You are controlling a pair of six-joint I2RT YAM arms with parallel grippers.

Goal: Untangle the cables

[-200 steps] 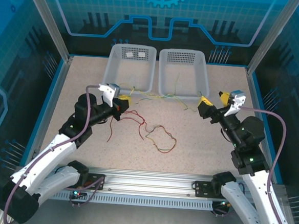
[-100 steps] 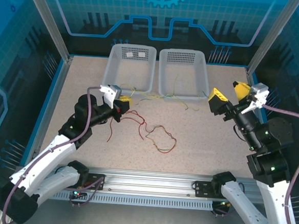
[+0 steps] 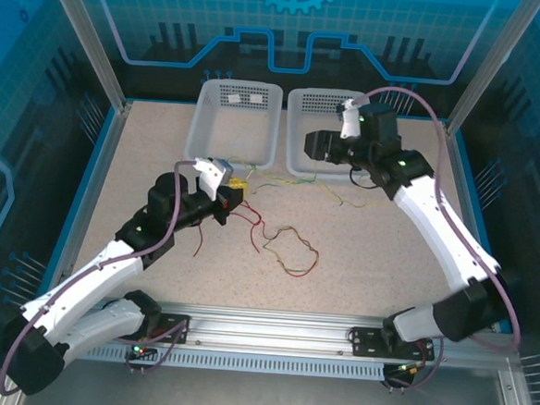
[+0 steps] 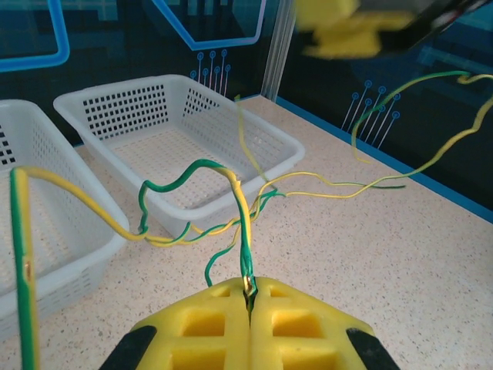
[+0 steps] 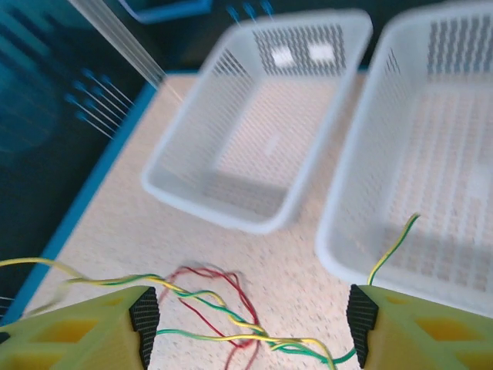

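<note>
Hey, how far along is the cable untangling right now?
Nothing looks finished: yellow-green cables twist together by the baskets, red cables lie looped. In hand: left gripper shut on a yellow-green cable; right gripper open above them. Separating remains.

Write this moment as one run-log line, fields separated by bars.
left jaws: shut on thin yellow-green cable | right jaws: open | thin red cables: on tabletop

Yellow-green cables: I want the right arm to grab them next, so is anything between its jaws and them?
Nothing visible blocks them. In the right wrist view the yellow-green cables run across the gap between the right gripper's open jaws, over red cables on the table. The white basket lies off to one side.
</note>
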